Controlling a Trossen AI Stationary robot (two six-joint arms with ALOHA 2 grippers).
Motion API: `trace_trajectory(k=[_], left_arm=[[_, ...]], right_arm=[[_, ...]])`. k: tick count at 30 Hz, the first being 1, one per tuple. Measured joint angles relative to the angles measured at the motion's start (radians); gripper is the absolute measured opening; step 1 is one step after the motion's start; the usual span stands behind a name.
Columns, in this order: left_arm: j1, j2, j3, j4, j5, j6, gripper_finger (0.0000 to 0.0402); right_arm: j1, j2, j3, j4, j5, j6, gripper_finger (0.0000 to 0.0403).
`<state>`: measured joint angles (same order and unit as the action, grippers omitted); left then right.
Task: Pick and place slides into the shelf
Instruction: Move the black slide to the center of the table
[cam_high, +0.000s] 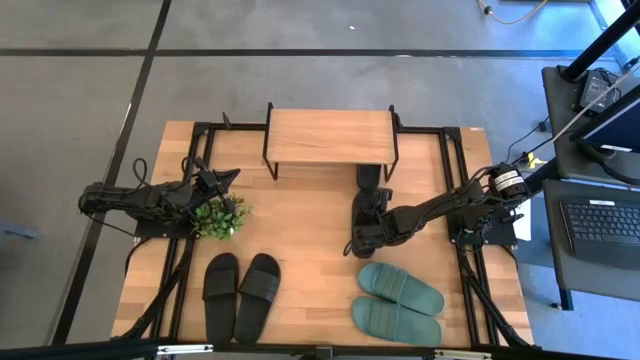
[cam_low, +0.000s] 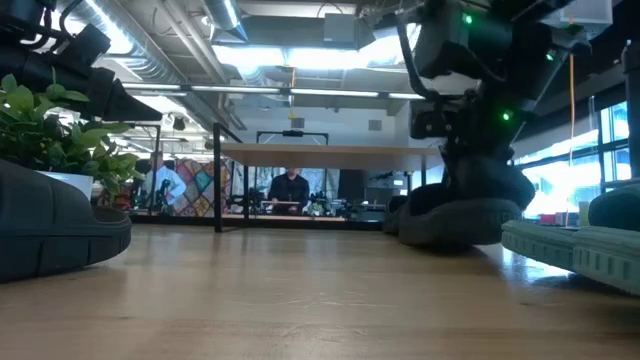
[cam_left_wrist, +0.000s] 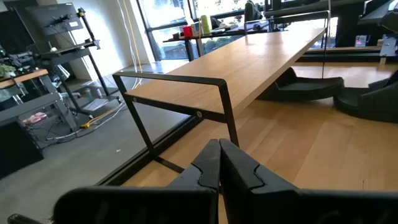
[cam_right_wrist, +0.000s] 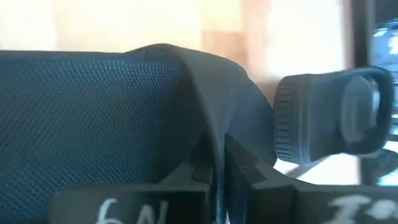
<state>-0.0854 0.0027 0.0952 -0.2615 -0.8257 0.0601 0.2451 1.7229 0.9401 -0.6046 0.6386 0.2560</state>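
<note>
The shelf stands at the table's far middle. One black slide lies half under its right end. A second black slide lies just nearer, and my right gripper is shut on it. A black pair lies at the near left and a green pair at the near right, soles on the table. My left gripper is shut on nothing and hovers at the left beside the plant. My right gripper pinches the black slide's wide strap between its two fingers, at the strap's raised edge. The fingers slant down onto it from the table's right. In the low view the slide's sole rests on the table.
A small green plant stands left of centre, between my left gripper and the black pair. In the low view the shelf's plank stands above the table on thin black legs, with open room beneath it. People sit in the room beyond the table.
</note>
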Motion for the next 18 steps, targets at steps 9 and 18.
trace_trajectory(k=[9,18], left_arm=[[0.000,0.000,0.000,0.000,0.000,0.000,0.0000],[0.000,0.000,0.000,0.000,0.000,0.000,0.0000]], right_arm=[[0.009,0.001,0.088,-0.012,-0.078,-0.026,0.0015],[0.009,0.001,0.097,-0.139,-0.114,0.028,0.0014]])
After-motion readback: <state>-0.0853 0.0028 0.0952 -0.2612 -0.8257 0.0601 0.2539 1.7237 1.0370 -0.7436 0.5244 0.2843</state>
